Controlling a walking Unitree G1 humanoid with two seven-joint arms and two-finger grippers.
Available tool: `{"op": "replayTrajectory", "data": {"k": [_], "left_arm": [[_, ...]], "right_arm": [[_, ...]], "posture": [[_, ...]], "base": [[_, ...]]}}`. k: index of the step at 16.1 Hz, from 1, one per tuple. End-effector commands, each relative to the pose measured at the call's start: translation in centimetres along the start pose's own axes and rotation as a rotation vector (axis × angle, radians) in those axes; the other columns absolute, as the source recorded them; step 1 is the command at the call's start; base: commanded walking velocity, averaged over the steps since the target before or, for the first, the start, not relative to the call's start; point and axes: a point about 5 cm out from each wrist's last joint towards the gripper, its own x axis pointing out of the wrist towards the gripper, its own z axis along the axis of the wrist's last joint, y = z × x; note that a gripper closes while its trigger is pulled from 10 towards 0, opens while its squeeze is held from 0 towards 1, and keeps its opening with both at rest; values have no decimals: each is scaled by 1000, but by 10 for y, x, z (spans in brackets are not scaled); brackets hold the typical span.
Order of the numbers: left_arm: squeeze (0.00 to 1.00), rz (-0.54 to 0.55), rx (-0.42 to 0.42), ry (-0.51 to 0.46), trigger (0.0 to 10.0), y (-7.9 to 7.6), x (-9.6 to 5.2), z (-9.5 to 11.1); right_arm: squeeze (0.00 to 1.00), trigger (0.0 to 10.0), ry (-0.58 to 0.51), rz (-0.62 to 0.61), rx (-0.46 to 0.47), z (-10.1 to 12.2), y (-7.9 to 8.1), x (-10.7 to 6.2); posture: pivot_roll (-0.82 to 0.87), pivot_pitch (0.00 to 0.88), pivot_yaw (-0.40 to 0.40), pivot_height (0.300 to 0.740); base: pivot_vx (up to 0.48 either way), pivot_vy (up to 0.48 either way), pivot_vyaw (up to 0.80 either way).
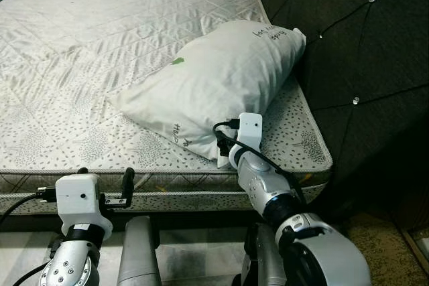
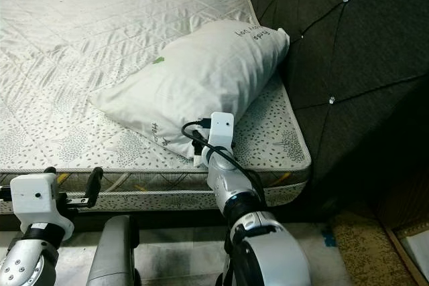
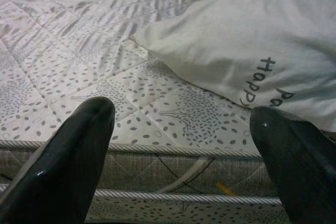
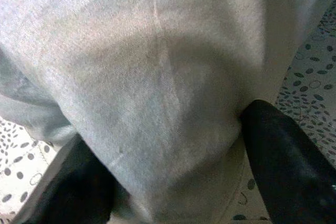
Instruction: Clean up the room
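A white pillow [image 1: 221, 78] with dark lettering lies on the near right part of the bare quilted mattress [image 1: 87, 45], its far end against the headboard. My right gripper [image 4: 168, 161] reaches over the bed's front edge and is open around the pillow's near edge, with fabric bunched between its black fingers [image 4: 283, 156]. My left gripper [image 3: 184, 129] stands open above the level of the mattress edge, left of the pillow, with nothing between its fingers.
A dark tufted headboard [image 1: 362, 51] with small studs rises along the right side of the bed. The mattress side and piping [image 1: 174, 195] run across just in front of me. Brownish floor [image 1: 389, 246] shows at the lower right.
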Motion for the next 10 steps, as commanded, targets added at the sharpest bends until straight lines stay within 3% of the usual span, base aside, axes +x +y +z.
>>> {"op": "replayTrajectory", "data": {"k": [1, 10], "left_arm": [[0, -1, 1, -12, 10000, -1, 0, 4], [0, -4, 1, -14, 10000, -3, 1, 5]], "right_arm": [[0, 0, -38, 167, 72, 14, 79, -9], [0, 0, -36, 167, 87, 11, 75, -7]], "posture": [[170, 117, -78, 561], [164, 118, -76, 561]], "base": [[0, 0, 0], [0, 0, 0]]}}
